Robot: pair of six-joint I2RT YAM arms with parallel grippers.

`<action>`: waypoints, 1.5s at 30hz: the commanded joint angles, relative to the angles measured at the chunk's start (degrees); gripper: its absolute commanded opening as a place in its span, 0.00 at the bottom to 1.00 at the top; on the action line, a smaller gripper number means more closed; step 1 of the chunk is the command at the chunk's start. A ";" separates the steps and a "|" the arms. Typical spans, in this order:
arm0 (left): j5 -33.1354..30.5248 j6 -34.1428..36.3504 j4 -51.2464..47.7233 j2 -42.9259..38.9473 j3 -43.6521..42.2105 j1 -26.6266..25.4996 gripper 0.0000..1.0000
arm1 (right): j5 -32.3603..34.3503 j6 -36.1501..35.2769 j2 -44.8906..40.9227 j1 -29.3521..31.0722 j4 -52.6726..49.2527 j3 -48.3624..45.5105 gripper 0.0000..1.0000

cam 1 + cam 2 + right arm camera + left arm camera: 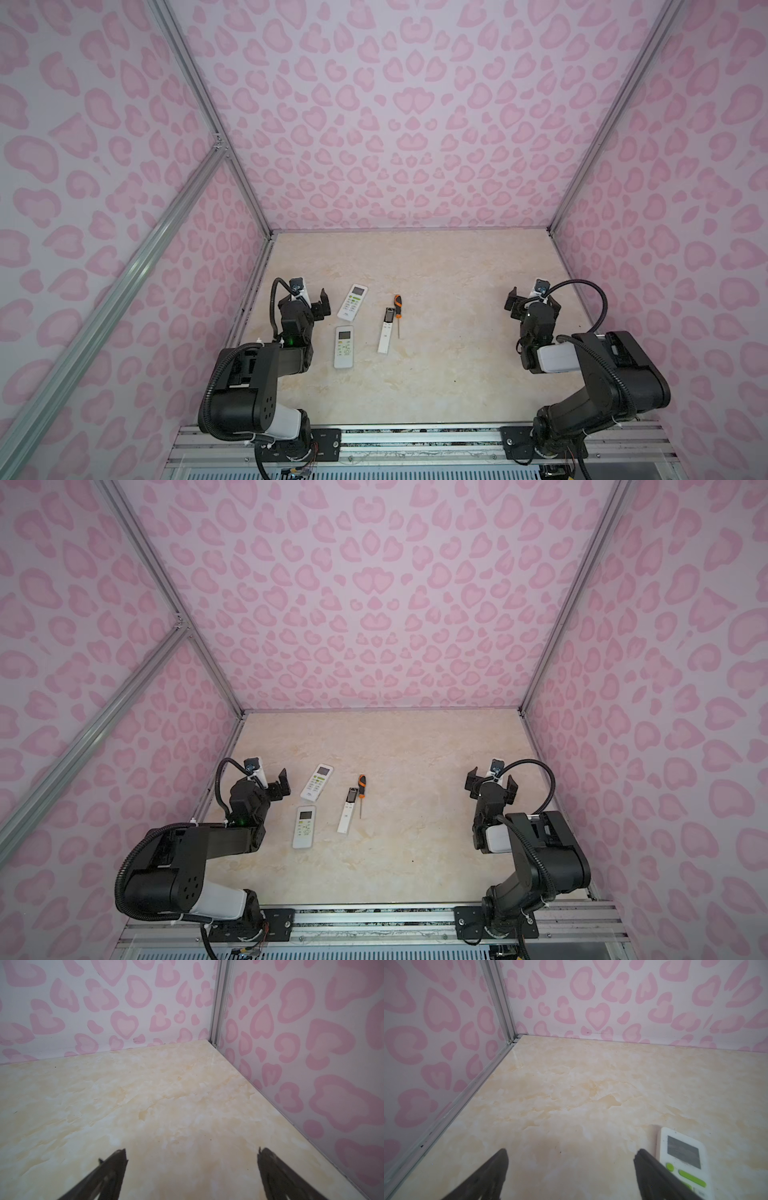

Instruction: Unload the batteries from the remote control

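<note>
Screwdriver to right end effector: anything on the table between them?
Nothing. Only bare tabletop lies between the screwdriver and the right end effector, as both top views show.

Orange-black screwdriver (398, 309) flat on marbled tabletop (457, 291); pink heart-print walls (395, 104).

3 white remotes: far one (352, 302), near one (343, 347), slim one (386, 331) (prob. a remote); 1 screwdriver (397, 309).
</note>
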 commanded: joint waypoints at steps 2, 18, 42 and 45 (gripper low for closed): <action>0.29 0.13 1.18 -0.15 -0.06 0.08 0.97 | -0.06 -1.90 0.30 0.97 -1.72 1.23 0.99; 0.24 0.19 1.07 -0.15 -0.04 0.05 0.97 | -0.07 -2.01 0.33 1.08 -1.15 0.92 0.99; 0.29 0.13 1.12 -0.15 -0.05 0.06 0.97 | -0.07 -2.01 0.35 1.08 -1.18 0.95 0.99; 0.29 0.15 1.13 -0.21 -0.05 0.07 0.97 | -0.07 -2.01 0.37 1.08 -1.17 0.93 0.99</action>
